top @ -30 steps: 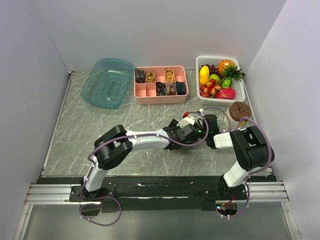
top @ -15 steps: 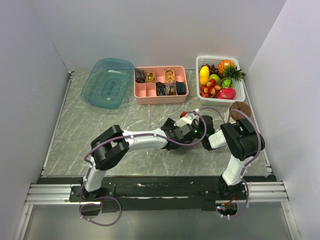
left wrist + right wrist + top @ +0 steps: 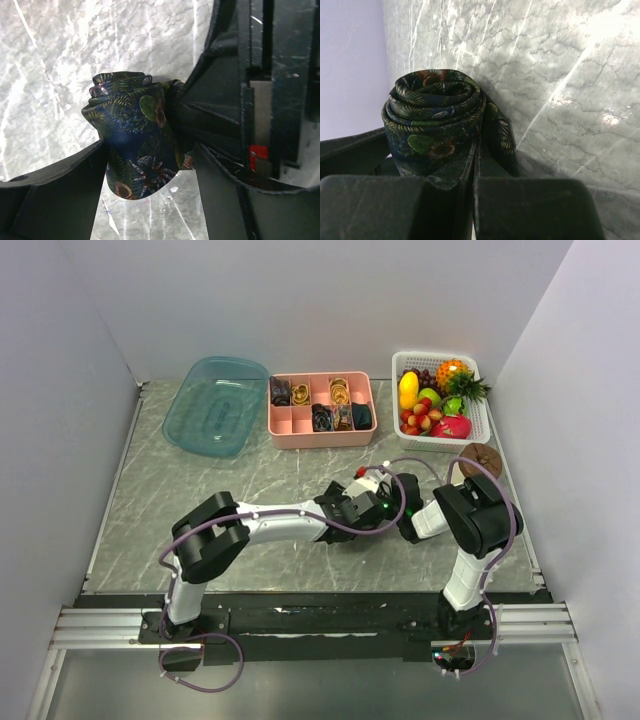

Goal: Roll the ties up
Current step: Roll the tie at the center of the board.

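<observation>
A navy tie (image 3: 134, 131) with a leaf and flower print is rolled into a tight coil (image 3: 432, 107) that stands on the marble table. My right gripper (image 3: 475, 152) is shut on the tie, its two fingers pressed together with fabric pinched at the coil's side. My left gripper (image 3: 150, 167) is open. Its fingers (image 3: 60, 185) stand either side of the coil, the left one against it and a small gap on the right. In the top view the left gripper (image 3: 368, 508) and the right gripper (image 3: 402, 516) meet at mid-table, and the coil is hidden between them.
A pink divided tray (image 3: 320, 438) at the back holds several rolled ties (image 3: 322, 418). A clear blue tub (image 3: 215, 405) sits to its left and a white basket of toy fruit (image 3: 440, 395) to its right. A brown round lid (image 3: 480, 457) lies near the right arm.
Both arms have shifted a little to the left, and the right elbow has swung in toward the middle. The left jaws have widened slightly round the coil.
</observation>
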Motion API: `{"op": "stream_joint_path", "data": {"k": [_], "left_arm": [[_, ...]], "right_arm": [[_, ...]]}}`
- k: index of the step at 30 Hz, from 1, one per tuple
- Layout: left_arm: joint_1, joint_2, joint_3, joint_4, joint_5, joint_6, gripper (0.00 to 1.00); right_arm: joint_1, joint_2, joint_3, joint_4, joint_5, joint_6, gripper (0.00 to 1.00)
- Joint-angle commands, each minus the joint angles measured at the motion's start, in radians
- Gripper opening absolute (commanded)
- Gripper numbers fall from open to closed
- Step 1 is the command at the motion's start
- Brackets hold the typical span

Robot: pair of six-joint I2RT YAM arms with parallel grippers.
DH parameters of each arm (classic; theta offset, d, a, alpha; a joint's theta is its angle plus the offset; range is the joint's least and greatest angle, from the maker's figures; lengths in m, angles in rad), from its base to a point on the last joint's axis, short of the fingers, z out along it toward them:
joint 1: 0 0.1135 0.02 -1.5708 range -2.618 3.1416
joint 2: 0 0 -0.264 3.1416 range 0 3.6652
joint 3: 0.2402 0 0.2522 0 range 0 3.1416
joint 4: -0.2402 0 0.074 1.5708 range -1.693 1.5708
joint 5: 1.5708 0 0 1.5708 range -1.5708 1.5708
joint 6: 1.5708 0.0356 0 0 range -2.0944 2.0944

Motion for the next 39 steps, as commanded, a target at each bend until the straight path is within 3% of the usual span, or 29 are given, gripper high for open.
{"op": "stream_joint_path", "data": {"k": [1,9,16,27,30,32,39], "left_arm": [[-0.025,-0.066,-0.044,0.258,0.158,-0.059,0.73],[-0.018,-0.116,-0.108,0.341,0.196,-0.057,0.59],[0.005,-0.068,-0.053,0.287,0.187,-0.079,0.55],[0.056,-0.077,-0.058,0.292,0.222,-0.097,0.45],[0.073,-0.089,-0.061,0.294,0.225,-0.103,0.49],[0.082,-0.103,-0.067,0.3,0.241,-0.103,0.57],[0.097,-0.105,-0.059,0.304,0.281,-0.087,0.66]], "right_arm": [[0.05,0.002,0.038,0.101,-0.093,0.021,0.0],[0.045,0.001,0.044,0.093,-0.105,0.017,0.0],[0.045,-0.036,0.038,0.069,-0.117,0.006,0.0],[0.024,-0.116,0.06,-0.106,-0.102,-0.077,0.0],[0.013,-0.156,0.077,-0.199,-0.091,-0.123,0.0],[0.009,-0.189,0.089,-0.253,-0.077,-0.17,0.0],[0.001,-0.272,0.144,-0.465,0.002,-0.284,0.0]]}}
